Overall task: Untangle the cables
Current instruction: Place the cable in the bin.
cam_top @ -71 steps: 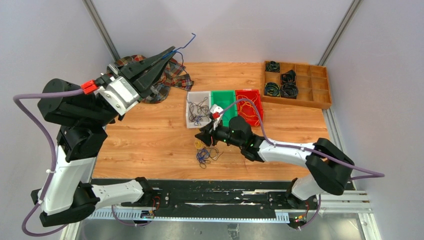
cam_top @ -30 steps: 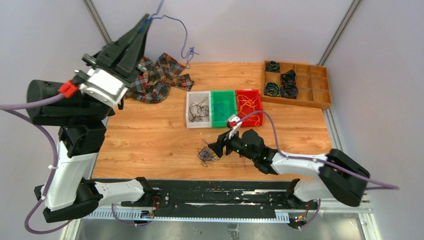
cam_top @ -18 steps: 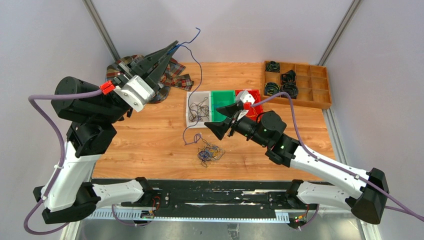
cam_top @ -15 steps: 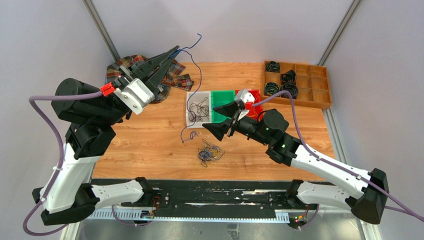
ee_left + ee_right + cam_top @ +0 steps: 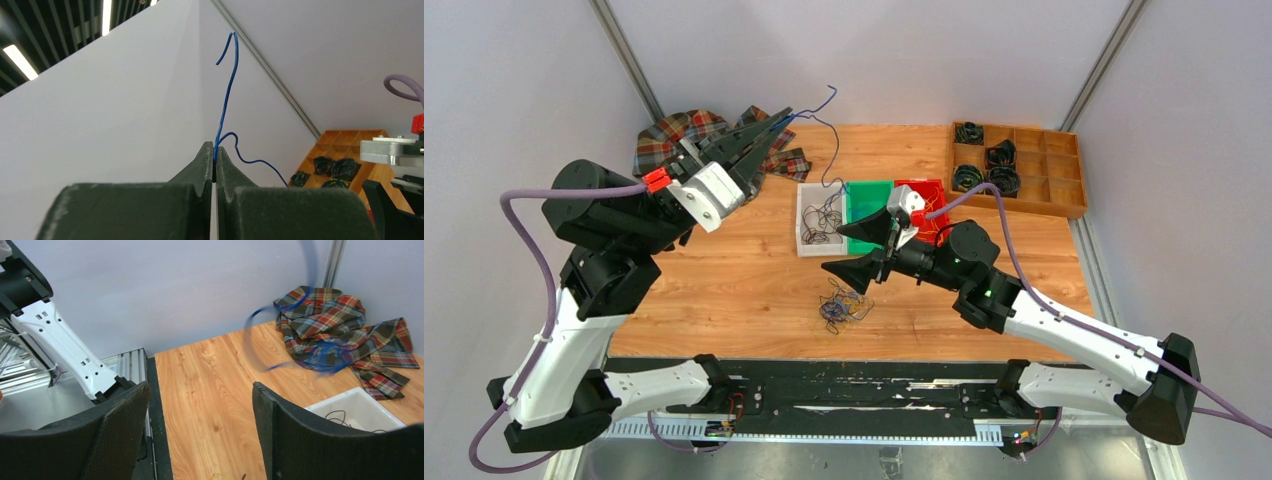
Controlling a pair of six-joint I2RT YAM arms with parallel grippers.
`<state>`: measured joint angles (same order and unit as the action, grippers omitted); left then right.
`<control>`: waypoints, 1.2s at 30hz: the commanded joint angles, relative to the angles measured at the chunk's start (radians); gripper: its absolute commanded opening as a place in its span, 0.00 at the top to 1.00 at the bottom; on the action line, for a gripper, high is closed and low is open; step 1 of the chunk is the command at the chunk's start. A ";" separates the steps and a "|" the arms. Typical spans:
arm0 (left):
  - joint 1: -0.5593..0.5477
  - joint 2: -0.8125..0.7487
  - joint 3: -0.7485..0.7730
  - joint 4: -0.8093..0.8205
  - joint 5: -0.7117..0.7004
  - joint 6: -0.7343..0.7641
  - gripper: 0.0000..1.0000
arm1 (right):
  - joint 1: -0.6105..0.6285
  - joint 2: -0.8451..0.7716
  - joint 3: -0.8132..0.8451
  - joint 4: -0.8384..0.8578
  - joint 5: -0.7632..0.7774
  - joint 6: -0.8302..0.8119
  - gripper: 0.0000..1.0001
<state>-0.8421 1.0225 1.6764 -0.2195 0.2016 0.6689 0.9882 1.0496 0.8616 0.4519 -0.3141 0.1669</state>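
**Blue strand pinched aloft, tangle on the table**

I have the main tangle (image 5: 844, 306) of yellow, blue and black wires lying on the wooden table (image 5: 724, 270). It is at lower centre of the overhead view, just in front of the white bin (image 5: 804, 215). One blue strand (image 5: 822, 100) is up in the air at upper middle. It arcs out from the left gripper (image 5: 784, 113) and drops toward the bins; I cannot tell where its lower end lies.

On the left wrist view the left gripper (image 5: 214, 150) is pressed together on that blue strand (image 5: 227, 95). One end curls upward and the other trails right.

The right gripper (image 5: 834, 248) hangs between the tangle and the bins, jaws spread wide with nothing between them. Its wrist view shows the right gripper (image 5: 200, 387) facing a blurred blue strand (image 5: 250, 325) in front of the plaid cloth (image 5: 340, 315).

Loose wires lie in the white bin and the red bin (image 5: 921, 185), with the green bin (image 5: 871, 190) between them. The wooden tray (image 5: 1064, 190) sits at upper right.
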 commanded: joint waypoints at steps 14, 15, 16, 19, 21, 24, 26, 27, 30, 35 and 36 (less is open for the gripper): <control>-0.008 -0.038 -0.066 -0.052 0.011 -0.094 1.00 | 0.013 0.059 0.175 -0.035 0.153 -0.096 0.42; -0.008 -0.038 -0.064 -0.057 0.013 -0.094 0.99 | 0.012 0.061 0.174 -0.044 0.161 -0.107 0.40; -0.008 -0.040 -0.065 -0.058 0.014 -0.095 0.99 | 0.012 0.063 0.176 -0.052 0.172 -0.115 0.38; -0.008 -0.039 -0.064 -0.064 0.022 -0.098 0.99 | 0.013 0.066 0.178 -0.070 0.191 -0.141 0.30; -0.008 -0.039 -0.066 -0.065 0.028 -0.104 0.99 | 0.013 0.070 0.178 -0.067 0.177 -0.158 0.31; -0.008 -0.036 -0.059 -0.076 0.037 -0.114 0.99 | 0.013 0.081 0.195 -0.071 0.145 -0.177 0.44; -0.008 -0.031 -0.049 -0.097 0.046 -0.116 0.99 | 0.014 0.085 0.207 -0.076 0.119 -0.189 0.63; -0.008 -0.029 -0.046 -0.108 0.048 -0.117 0.99 | 0.013 0.085 0.209 -0.077 0.119 -0.192 0.73; -0.008 -0.026 -0.047 -0.154 0.045 -0.114 0.99 | 0.011 0.067 0.193 -0.078 0.164 -0.193 0.99; -0.008 -0.017 -0.110 -0.257 0.011 -0.119 0.98 | -0.036 0.018 0.143 -0.075 0.218 -0.140 0.99; -0.008 -0.013 -0.125 -0.290 0.019 -0.120 0.98 | -0.048 0.007 0.130 -0.075 0.231 -0.128 0.99</control>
<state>-0.8421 0.9974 1.5963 -0.3927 0.2264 0.5648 0.9771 1.1103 1.0210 0.3645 -0.1402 0.0029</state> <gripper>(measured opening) 0.019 0.011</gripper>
